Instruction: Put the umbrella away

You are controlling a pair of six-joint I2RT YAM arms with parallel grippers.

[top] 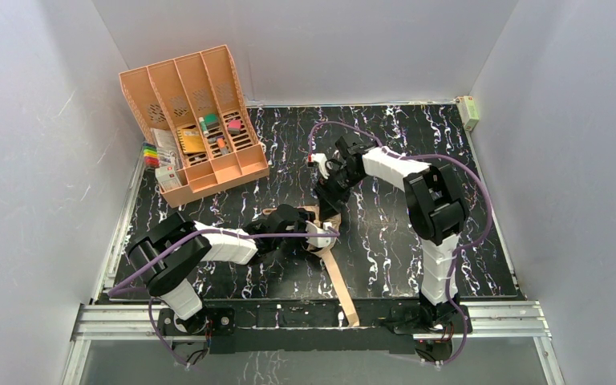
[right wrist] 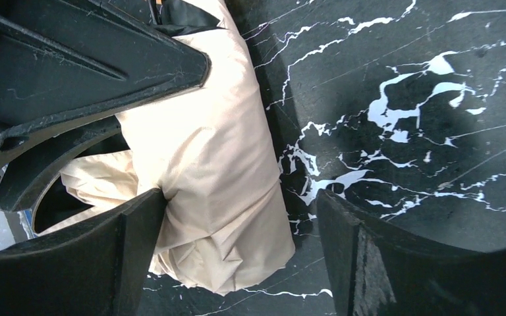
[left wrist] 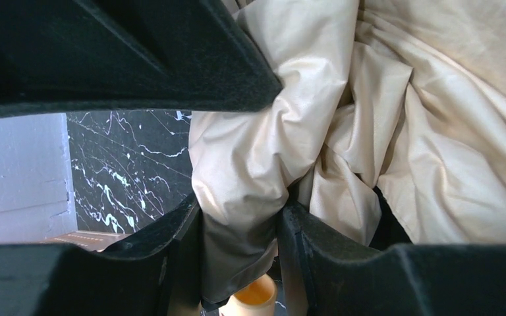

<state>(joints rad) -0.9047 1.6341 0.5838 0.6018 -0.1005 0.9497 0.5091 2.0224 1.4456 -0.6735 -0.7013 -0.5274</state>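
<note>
Presently unstowed: umbrella (right wrist: 217,164), fabric loose and crumpled, lies at centre of worktop (right wrist: 435,79); left gripper (left wrist: 240,257) pinches a fold of its canopy; right gripper (right wrist: 237,204) spread wide, one finger against the bundle; organizer (top: 200,120) at ten o'clock, well apart; tidying, strapping and stowing judged outstanding.

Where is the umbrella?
The pale peach-beige fabric folding umbrella lies at the middle of the black marbled table in the top view, between the left end effector and the right end effector.
</note>
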